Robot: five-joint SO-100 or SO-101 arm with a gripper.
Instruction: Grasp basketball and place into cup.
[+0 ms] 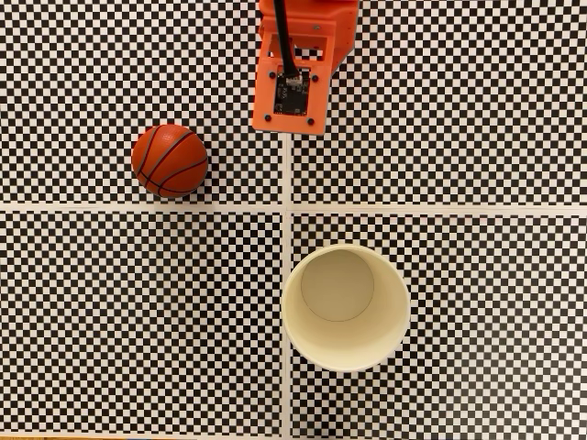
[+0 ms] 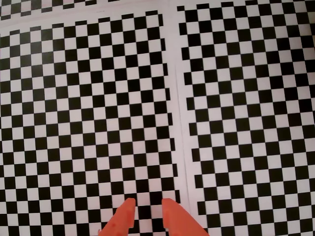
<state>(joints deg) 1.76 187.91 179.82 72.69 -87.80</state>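
Two orange fingertips (image 2: 129, 212) are seen at the bottom edge of the wrist view, w/ a narrow gap between them and nothing held; the gripper (image 2: 146, 207) is thus taken as slightly parted and empty. Only checkered worktop (image 2: 88, 108) lies under it there, so it is judged to be parked clear of both task items, not yet aimed at either.

In the fixed view the arm's orange wrist block (image 1: 292, 92) is seen at top centre, w/ a small circuit board and a black cable on it; the fingertips themselves cannot be made out from that angle.

The basketball (image 1: 170, 160) rests on the worktop to the left of and slightly below the arm in the fixed view, near but not touching, unobstructed on all sides, so approach from above is prob. easy. Being round, it could roll if nudged off-centre.

The cup (image 1: 346, 307) stands upright below and a little right of the arm, mouth open, interior empty, well apart from the ball. Its mouth is wider than the ball, so a drop from above should be tolerated. Task is judged not begun: grasp first.
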